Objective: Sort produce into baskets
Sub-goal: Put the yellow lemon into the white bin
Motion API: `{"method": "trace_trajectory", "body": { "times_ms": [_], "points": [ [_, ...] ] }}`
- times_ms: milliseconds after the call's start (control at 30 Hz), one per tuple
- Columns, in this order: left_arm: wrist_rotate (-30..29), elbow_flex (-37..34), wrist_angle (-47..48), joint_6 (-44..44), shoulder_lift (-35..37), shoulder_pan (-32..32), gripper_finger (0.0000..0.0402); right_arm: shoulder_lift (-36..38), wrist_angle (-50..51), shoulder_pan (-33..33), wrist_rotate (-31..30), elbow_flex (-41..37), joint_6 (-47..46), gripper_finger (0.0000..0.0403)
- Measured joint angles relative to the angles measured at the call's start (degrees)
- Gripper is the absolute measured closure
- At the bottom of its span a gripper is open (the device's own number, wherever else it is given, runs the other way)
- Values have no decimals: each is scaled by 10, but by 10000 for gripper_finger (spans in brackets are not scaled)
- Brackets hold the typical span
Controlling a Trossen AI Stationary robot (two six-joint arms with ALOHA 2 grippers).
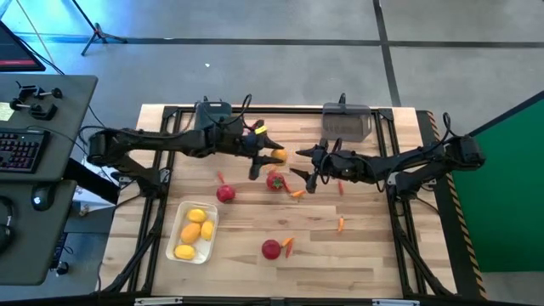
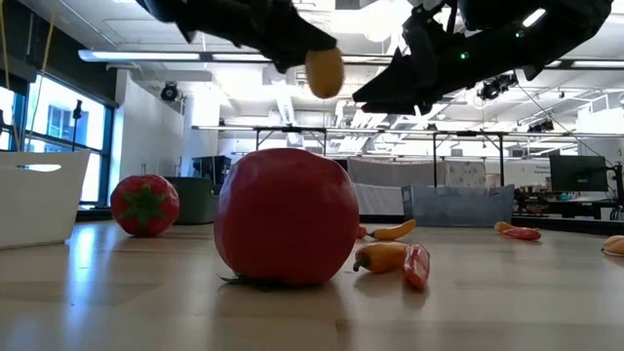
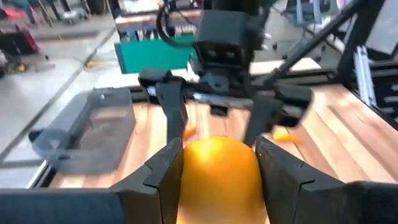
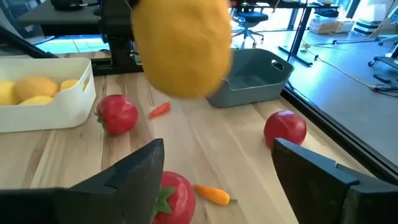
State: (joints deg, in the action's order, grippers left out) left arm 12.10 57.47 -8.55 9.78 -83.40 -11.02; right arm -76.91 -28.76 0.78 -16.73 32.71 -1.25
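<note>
My left gripper [image 1: 274,156] holds a yellow-orange lemon [image 1: 279,156] in the air over the table's middle. My right gripper [image 1: 308,172] faces it from the right, open, and its fingers [image 4: 134,180] stand below the lemon [image 4: 181,46] with nothing between them. Four red tomatoes [image 1: 225,194], [image 1: 275,181], [image 1: 270,249] and several orange peppers such as [image 1: 297,194] lie on the wood. A white tray [image 1: 180,212] near the front left holds four lemons. Two more baskets stand at the far edge, a dark one [image 1: 212,115] and a translucent grey one [image 1: 347,121]. My left gripper pinches the lemon by its two opposite sides [image 3: 186,163] between its two fingers. The fingers come nearly level from the table's left. The lemon [image 2: 325,70] sits at the finger ends, lifted clear of the table.
The nearest tomato [image 2: 286,216] lies just below and in front of the two grippers, with peppers [image 2: 390,255] beside it. A metal frame [image 1: 399,221] runs around the tabletop. A desk with a keyboard [image 1: 21,149] stands off the table's left side.
</note>
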Motion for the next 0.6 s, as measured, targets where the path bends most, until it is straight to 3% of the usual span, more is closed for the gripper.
{"method": "trace_trajectory", "body": {
  "times_ms": [267,600],
  "points": [
    [-7,0,261,-20,105,25,256,0,38,11,0,0,-4,115],
    [-9,0,555,-168,174,124,256,0,47,11,-17,0,-3,115]
  ]
}}
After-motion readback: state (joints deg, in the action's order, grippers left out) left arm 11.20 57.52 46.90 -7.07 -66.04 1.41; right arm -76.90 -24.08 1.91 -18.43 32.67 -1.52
